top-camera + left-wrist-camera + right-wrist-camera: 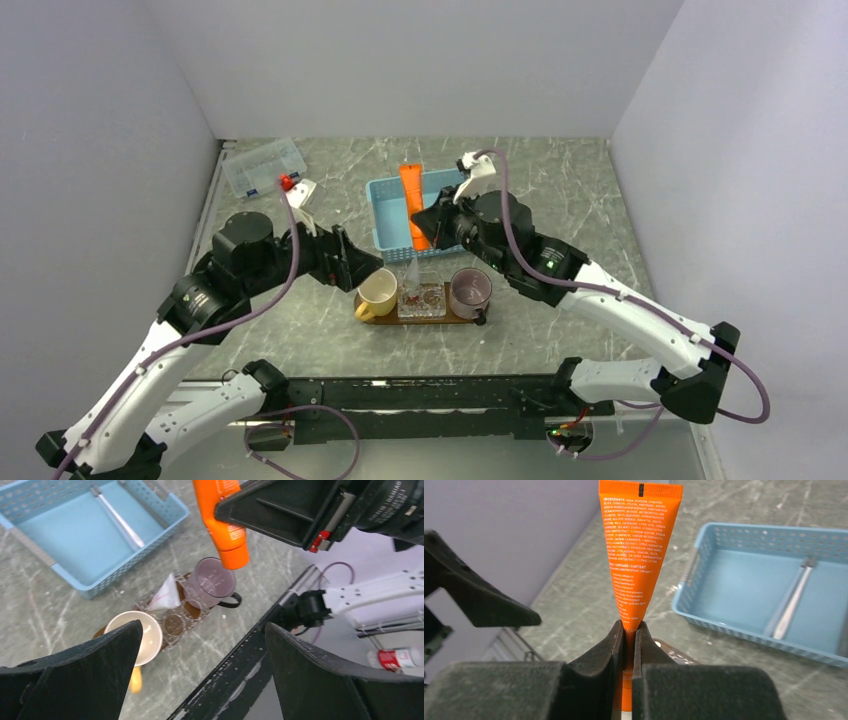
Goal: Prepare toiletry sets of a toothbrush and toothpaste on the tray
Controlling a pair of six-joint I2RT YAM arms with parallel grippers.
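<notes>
Marbled grey counter [560, 190]. I find the right claw [629, 630] pinching the orange tube [639, 545], long axis steep, cap down, above and near the purple mug [212, 577] on the tray [455, 320]. Left claw [202, 630] wide, empty.

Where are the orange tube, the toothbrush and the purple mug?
orange tube [639, 555]: right wrist view, on its printed flat body.
toothbrush [117, 517]: left wrist view, on the middle of its handle.
purple mug [470, 291]: top external view, inside its open mouth.
</notes>
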